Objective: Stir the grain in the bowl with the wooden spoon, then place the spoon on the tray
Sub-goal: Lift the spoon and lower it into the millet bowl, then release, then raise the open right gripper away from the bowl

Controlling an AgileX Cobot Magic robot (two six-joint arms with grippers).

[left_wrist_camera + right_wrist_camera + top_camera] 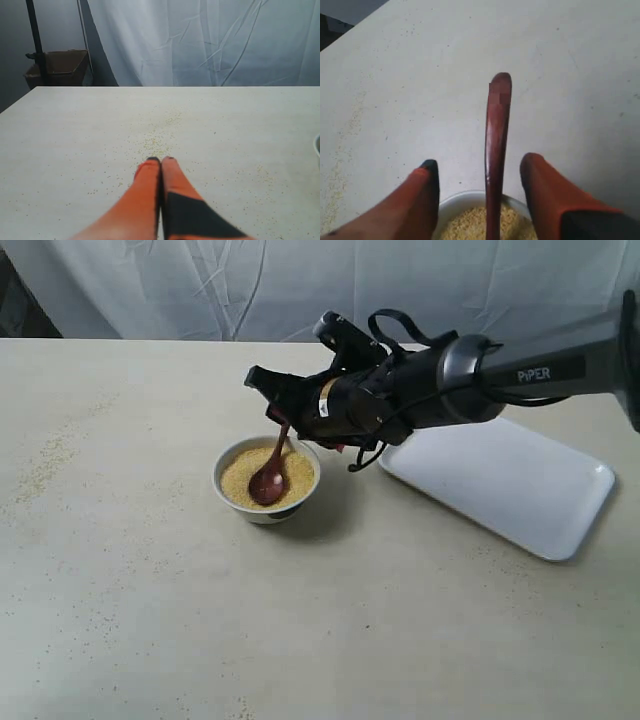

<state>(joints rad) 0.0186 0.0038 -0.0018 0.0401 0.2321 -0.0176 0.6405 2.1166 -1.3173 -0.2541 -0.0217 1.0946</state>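
The white bowl point(262, 514) stands mid-table, filled with yellow grain point(240, 486). The dark wooden spoon point(268, 483) rests head-down in the grain, its handle leaning up between the fingers of my right gripper point(278, 405). In the right wrist view the spoon handle point(496, 135) runs up the gap of the right gripper point(480, 161), whose orange fingers stand apart and clear of it on both sides, above the bowl point(460, 199) and grain point(470, 225). The white tray point(500, 480) lies to the right. My left gripper point(161, 160) is shut, over bare table.
Loose grains point(160, 135) are scattered on the table ahead of the left gripper and at the far left point(45, 465). A white cloth backdrop hangs behind. A brown box point(60, 67) sits beyond the table's far corner.
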